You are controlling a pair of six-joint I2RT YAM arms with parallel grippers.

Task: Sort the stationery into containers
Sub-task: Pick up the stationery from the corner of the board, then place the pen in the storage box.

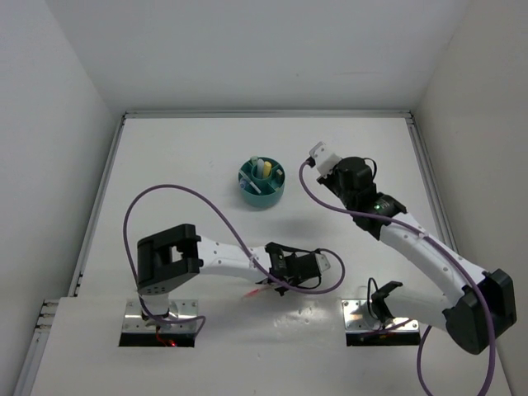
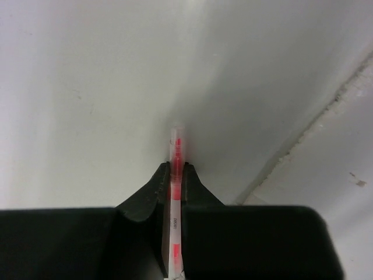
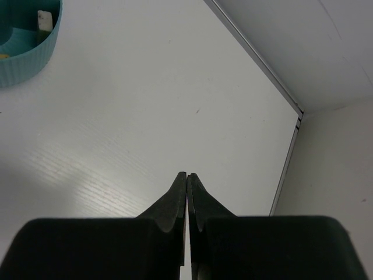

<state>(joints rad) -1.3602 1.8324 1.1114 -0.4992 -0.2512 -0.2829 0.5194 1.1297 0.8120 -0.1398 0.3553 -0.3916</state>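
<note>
The teal bowl [image 1: 261,183] stands at the far middle of the table, with yellow and blue sticks upright in its central cup and a thin pen lying across its ring. Its rim also shows in the right wrist view [image 3: 26,49], with a beige eraser block [image 3: 44,19] inside. My left gripper [image 2: 176,166] is shut on a thin pink-red pen [image 2: 176,146], whose tip sticks out past the fingertips. In the top view this gripper [image 1: 328,262] is low over the near middle of the table, and the pen's red tail [image 1: 254,291] shows behind it. My right gripper [image 3: 187,175] is shut and empty, to the right of the bowl [image 1: 322,155].
Purple cables [image 1: 206,202] loop over the table from both arms. A metal rail [image 3: 256,61] and white walls bound the table at the far right. Two metal base plates [image 1: 363,318] lie at the near edge.
</note>
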